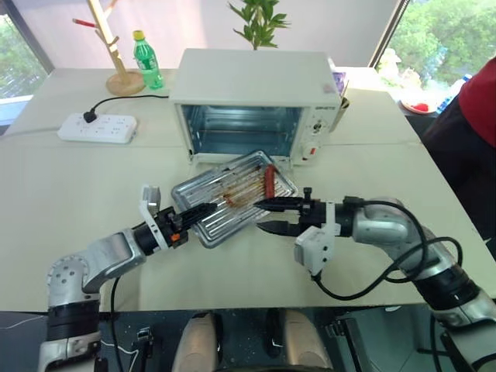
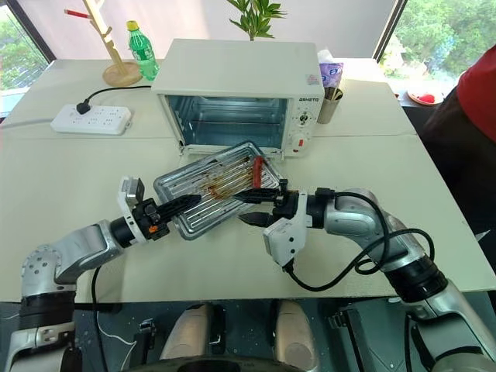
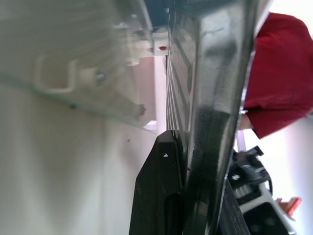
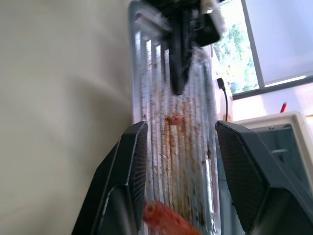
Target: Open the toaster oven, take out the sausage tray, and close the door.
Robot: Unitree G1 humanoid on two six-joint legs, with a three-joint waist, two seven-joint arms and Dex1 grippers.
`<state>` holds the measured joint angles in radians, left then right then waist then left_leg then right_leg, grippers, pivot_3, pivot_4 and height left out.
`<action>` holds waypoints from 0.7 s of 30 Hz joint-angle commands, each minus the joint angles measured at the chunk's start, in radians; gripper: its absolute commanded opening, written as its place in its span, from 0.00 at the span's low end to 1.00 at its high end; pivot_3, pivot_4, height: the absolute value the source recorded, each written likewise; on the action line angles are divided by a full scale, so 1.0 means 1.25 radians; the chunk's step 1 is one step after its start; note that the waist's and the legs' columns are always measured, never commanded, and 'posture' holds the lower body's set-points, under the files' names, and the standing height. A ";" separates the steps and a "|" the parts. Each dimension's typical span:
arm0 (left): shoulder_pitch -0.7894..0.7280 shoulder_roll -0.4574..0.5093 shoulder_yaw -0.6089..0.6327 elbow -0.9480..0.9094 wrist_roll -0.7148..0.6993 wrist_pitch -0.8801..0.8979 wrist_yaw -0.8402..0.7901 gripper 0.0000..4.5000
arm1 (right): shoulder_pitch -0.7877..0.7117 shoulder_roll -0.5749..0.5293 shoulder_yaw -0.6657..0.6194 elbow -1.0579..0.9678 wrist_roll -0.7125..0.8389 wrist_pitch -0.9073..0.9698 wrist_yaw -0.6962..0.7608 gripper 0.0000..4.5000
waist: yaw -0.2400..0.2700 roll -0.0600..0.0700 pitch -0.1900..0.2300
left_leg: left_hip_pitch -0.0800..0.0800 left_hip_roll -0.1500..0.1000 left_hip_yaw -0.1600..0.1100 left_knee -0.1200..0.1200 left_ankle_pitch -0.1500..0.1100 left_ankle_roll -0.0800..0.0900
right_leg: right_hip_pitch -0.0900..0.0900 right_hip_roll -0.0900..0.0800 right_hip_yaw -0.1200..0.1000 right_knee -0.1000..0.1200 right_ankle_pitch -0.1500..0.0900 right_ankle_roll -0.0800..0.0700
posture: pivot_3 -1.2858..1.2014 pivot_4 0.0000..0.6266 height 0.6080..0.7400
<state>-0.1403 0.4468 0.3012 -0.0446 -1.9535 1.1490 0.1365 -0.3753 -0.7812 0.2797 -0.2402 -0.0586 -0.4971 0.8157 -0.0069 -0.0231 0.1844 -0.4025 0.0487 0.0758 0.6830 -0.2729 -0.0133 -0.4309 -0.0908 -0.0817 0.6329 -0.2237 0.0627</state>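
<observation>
Tray: the sausage tray (image 1: 234, 196) is hanging tilted in the air just in front of the toaster oven (image 1: 256, 101), between the two grippers and above the table (image 1: 70, 201); it is not resting on the table or the door.
Tray's long axis: it is running crosswise, from the near-left corner up toward the far-right corner beside the oven's front.
Sausage: the red sausage (image 1: 268, 180) is lying at the right end of the tray, the end next to the right gripper.
Left gripper: the left gripper (image 1: 195, 211) is pinching the tray's near-left rim, its fingers (image 3: 161, 196) closed flat against the metal edge.
Right gripper: the right gripper (image 1: 271, 216) is standing with its jaws parted at the tray's right end, one finger over the tray and one just off its near edge; in the right wrist view the fingers (image 4: 124, 176) are open above the tray without holding it.
Nearer arm: the left arm alone is carrying the tray, as far as I can judge.
Door: the door (image 1: 203, 164) is lying open and flat, mostly hidden under the tray, with the oven cavity bare.
Coming move: the left arm is probably having to carry the tray leftward and down onto open table, away from the door, so the door can swing up freely.
</observation>
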 commanded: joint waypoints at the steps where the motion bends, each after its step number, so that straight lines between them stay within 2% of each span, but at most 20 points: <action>1: 0.042 0.001 0.056 -0.074 -0.015 -0.020 -0.027 0.00 | 0.042 -0.031 -0.089 -0.073 0.159 0.160 0.024 0.53 | 0.000 0.000 0.000 | 0.000 0.000 0.000 0.000 0.000 0.000 | 0.000 0.000 0.000 0.000 0.000 0.000 | 0.52 0.24 0.87; 5: 0.159 -0.020 0.148 -0.174 -0.015 -0.067 -0.058 0.00 | 0.100 -0.049 -0.186 -0.059 0.286 0.363 0.025 0.53 | 0.000 0.000 0.000 | 0.000 0.001 0.000 0.000 -0.001 0.001 | 0.000 0.000 0.000 -0.001 -0.002 -0.003 | 0.52 0.24 0.87; 8: 0.279 -0.034 0.215 -0.262 -0.015 -0.110 -0.101 0.00 | 0.106 -0.046 -0.230 -0.007 0.314 0.453 0.022 0.53 | -0.003 0.000 0.000 | 0.000 0.001 -0.001 0.000 -0.001 0.002 | 0.000 0.000 0.000 -0.001 -0.002 -0.003 | 0.52 0.24 0.87; 15: 0.463 -0.084 0.316 -0.357 -0.015 -0.240 -0.121 0.00 | 0.070 -0.007 -0.228 0.149 0.259 0.494 0.010 0.53 | 0.005 0.001 0.000 | 0.000 0.001 0.000 0.000 -0.002 0.002 | 0.000 -0.001 0.000 -0.003 -0.003 -0.005 | 0.52 0.24 0.87; 21: 0.506 -0.155 0.404 -0.375 -0.015 -0.353 -0.104 0.00 | 0.057 0.041 -0.177 0.238 0.200 0.471 0.019 0.53 | 0.014 0.000 0.000 | -0.001 0.000 0.000 0.000 -0.002 0.003 | -0.001 -0.001 0.000 -0.003 -0.003 -0.005 | 0.52 0.24 0.87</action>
<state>0.4883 0.2559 0.7654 -0.4640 -1.9529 0.7429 0.0093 -0.2871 -0.7381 0.0565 0.0549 0.2023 0.1138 0.8345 0.0110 -0.0228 0.1839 -0.4043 0.0490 0.0765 0.6827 -0.2755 -0.0095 -0.4326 -0.0918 -0.0819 0.6289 -0.2277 0.0560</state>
